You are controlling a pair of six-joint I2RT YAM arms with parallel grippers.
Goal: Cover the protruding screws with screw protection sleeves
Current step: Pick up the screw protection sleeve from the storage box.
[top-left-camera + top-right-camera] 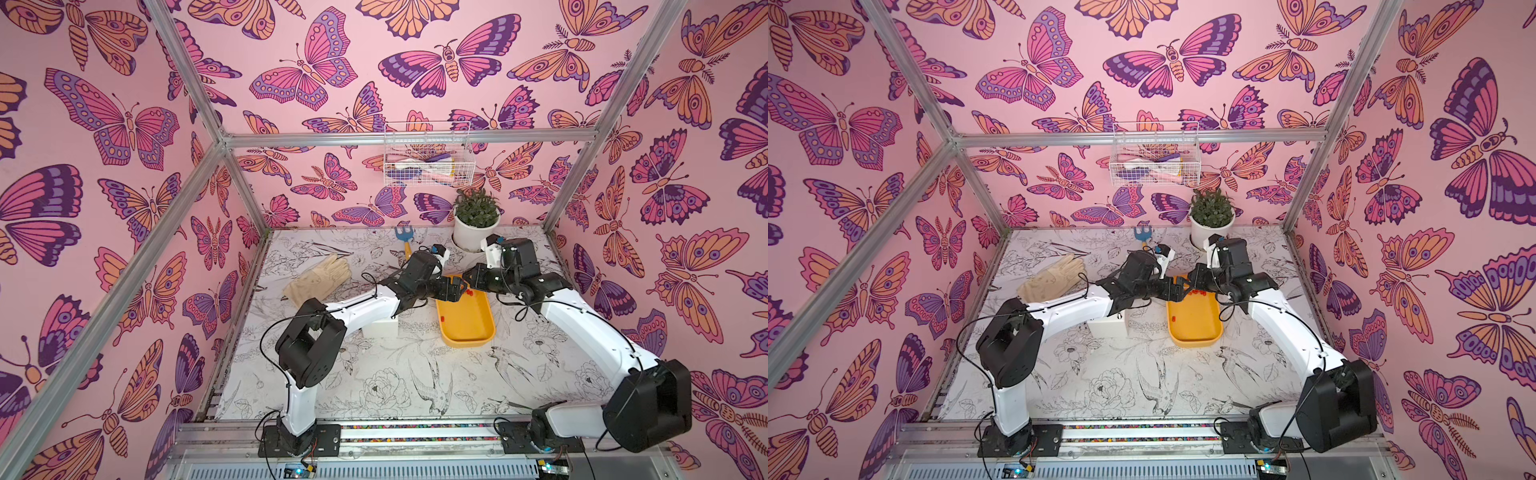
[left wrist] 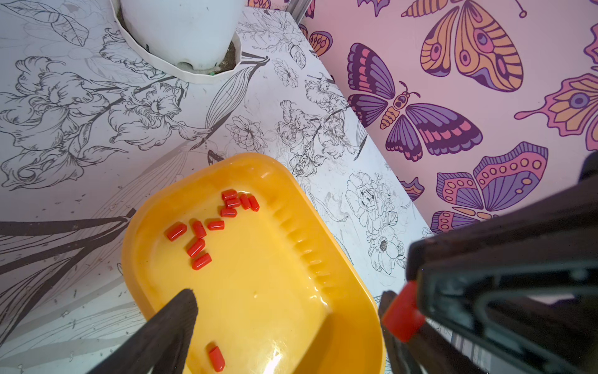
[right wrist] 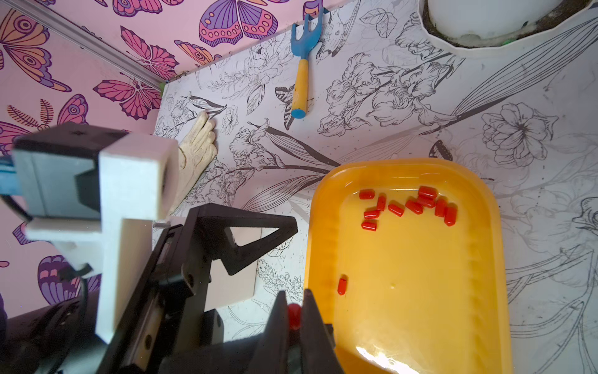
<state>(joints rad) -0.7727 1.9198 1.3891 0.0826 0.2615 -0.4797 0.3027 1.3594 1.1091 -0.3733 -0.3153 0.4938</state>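
Pinching one screw protection sleeve (image 2: 403,312), its long axis jutting toward the left gripper (image 2: 288,294), the right gripper (image 3: 294,296) sits just beside that gripper's wide-apart jaws above the yellow tray (image 2: 333,246).

Red sleeves (image 2: 215,225), yellow tray (image 2: 259,278), butterfly-print walls (image 2: 372,29)

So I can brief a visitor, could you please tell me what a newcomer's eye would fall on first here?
Pink butterfly walls surround everything. On the flowered table, a yellow tray holds scattered red caps, and the right claw pinches a single cap near it.
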